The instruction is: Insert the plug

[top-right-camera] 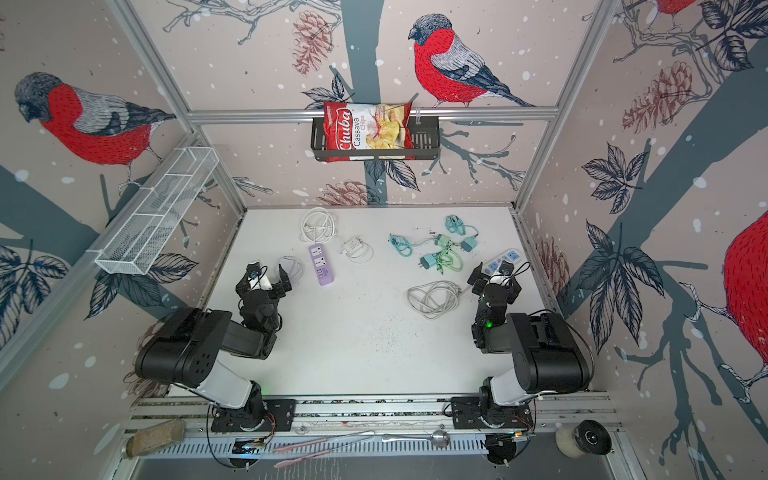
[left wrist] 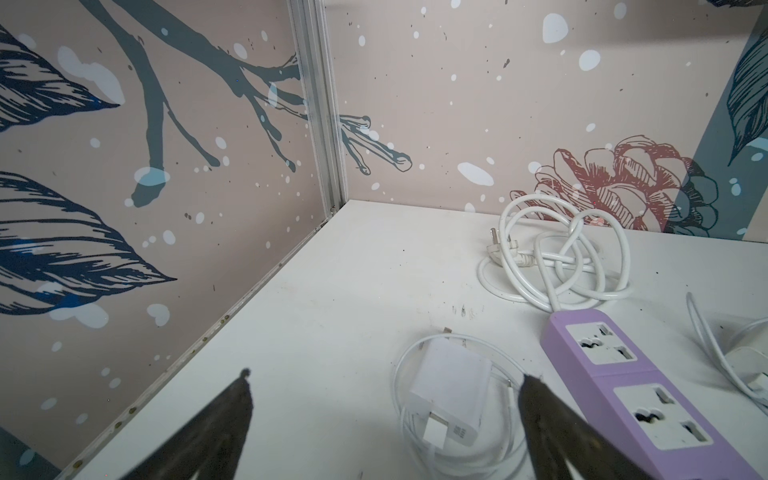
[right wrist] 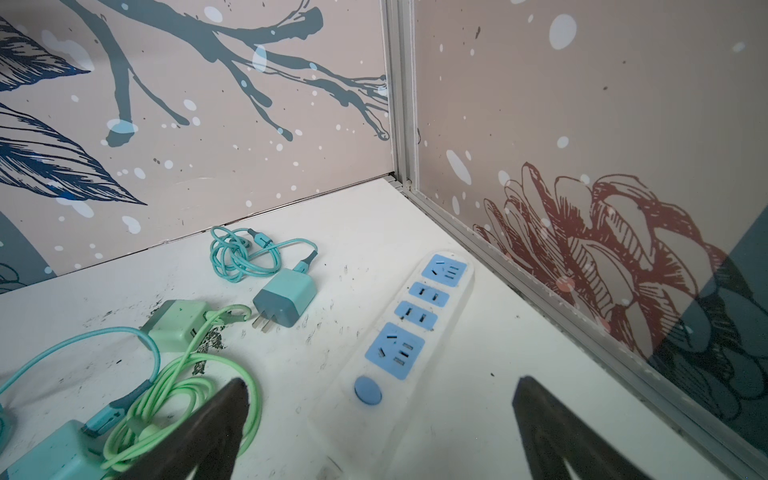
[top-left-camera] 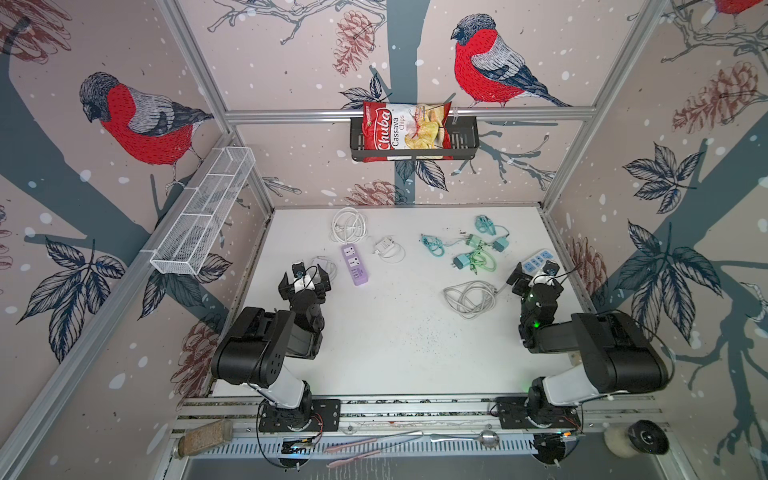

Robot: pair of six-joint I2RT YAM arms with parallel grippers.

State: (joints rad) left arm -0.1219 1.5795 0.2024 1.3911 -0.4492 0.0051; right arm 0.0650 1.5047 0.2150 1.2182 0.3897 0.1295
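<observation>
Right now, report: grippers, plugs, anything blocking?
Left gripper open, empty, near white square charger beside purple power strip. Right gripper open, empty, above white-and-blue power strip. Visible sockets empty, unobstructed.

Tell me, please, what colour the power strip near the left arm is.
The power strip is lilac purple; clearest in the left wrist view.

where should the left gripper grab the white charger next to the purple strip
Grip the white charger mid-body, across its two long side faces, coming down from above. It lies flat inside its coiled cable, with prongs at one end and the cable plugged in at the other, so only those sides are free.
</observation>
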